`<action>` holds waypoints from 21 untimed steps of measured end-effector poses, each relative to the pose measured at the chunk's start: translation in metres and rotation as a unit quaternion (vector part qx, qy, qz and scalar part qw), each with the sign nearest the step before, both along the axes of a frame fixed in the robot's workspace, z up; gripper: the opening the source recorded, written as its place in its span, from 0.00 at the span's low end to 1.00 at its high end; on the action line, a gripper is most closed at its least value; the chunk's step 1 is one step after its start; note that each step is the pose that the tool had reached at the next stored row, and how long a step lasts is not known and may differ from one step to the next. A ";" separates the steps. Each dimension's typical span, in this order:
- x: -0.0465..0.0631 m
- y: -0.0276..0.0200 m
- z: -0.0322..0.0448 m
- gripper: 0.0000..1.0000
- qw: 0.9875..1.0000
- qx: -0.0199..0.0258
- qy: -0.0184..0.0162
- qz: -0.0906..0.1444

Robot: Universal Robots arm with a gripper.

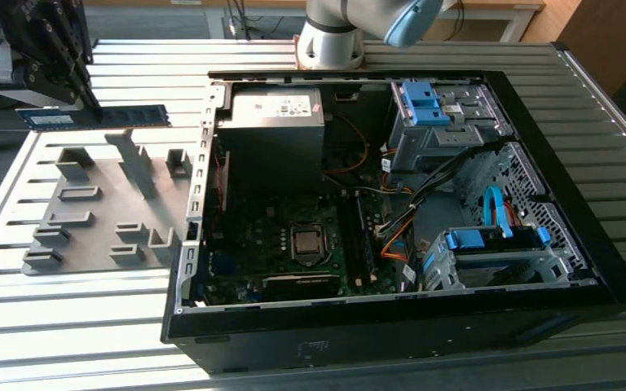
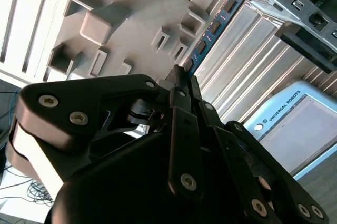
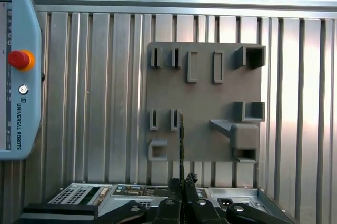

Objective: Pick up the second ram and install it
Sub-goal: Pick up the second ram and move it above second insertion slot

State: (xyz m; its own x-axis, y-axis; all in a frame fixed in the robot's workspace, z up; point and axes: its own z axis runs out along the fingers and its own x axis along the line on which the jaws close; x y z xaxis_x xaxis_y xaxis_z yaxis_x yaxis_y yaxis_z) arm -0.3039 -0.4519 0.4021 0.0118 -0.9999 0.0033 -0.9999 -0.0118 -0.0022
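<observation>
**A:** Where is the second ram [image 1: 112,117] right now?

**B:** In the air, lying level above the gray slotted rack [image 1: 95,220], to the exterior view's left of the open computer case [image 1: 531,147]. It is clear of the rack and touches nothing but the gripper [image 1: 74,110].

**A:** And the grip itself?

**B:** The gripper is closed on the strip near its middle. In both wrist views the fingertips [image 3: 174,192] pinch the board edge-on. The rest of the strip runs out from them on both sides.

**A:** So how far along would you put the job?

**B:** The pick-up looks done, since the stick is off the rack and firmly held. The install is not done. The board hangs outside the case wall, well apart from the motherboard [image 1: 280,244].

**A:** Can you make out where it belongs?

**B:** Long dark slots seem to run beside the processor socket [image 1: 307,242]. I cannot tell whether any of them is already filled.

**A:** What else is around?

**B:** A slatted metal table [image 1: 74,334] carries the rack and the case. In the first wrist view a teach pendant [image 3: 18,92] with a red stop button [image 3: 18,59] lies on it, apart from the rack. The arm's base [image 1: 329,41] stands at the table's far edge, behind the case.
</observation>
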 end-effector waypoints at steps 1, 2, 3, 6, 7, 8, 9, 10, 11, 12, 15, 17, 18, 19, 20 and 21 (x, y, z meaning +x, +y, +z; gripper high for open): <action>0.001 0.0000 0.0000 0.14 1.000 0.000 0.000 0.000; 0.002 0.0000 0.0000 0.14 1.000 0.000 0.000 0.000; 0.003 0.0000 0.0000 0.14 1.000 0.000 0.000 0.000; 0.006 0.0000 0.0000 0.14 1.000 0.000 0.000 0.000; 0.006 0.0000 0.0000 0.14 1.000 0.000 0.000 0.000; 0.007 0.0000 0.0000 0.14 1.000 0.000 0.000 0.000; 0.008 0.0000 0.0000 0.14 1.000 0.000 0.000 0.000; 0.009 0.0000 -0.0001 0.14 1.000 0.000 0.000 0.000; 0.010 0.0000 0.0000 0.14 1.000 0.000 0.000 0.000; 0.011 0.0000 0.0000 0.14 1.000 0.000 0.000 0.000; 0.014 0.0000 0.0000 0.14 1.000 0.000 0.000 0.000; 0.016 0.0000 0.0000 0.14 1.000 0.000 0.000 0.000; 0.017 0.0000 0.0000 0.14 1.000 0.000 0.000 0.000; 0.018 0.0000 0.0000 0.14 1.000 0.000 0.000 0.000; 0.019 0.0000 -0.0001 0.14 1.000 0.000 0.000 0.000; 0.020 0.0000 0.0000 0.14 1.000 0.000 0.000 0.000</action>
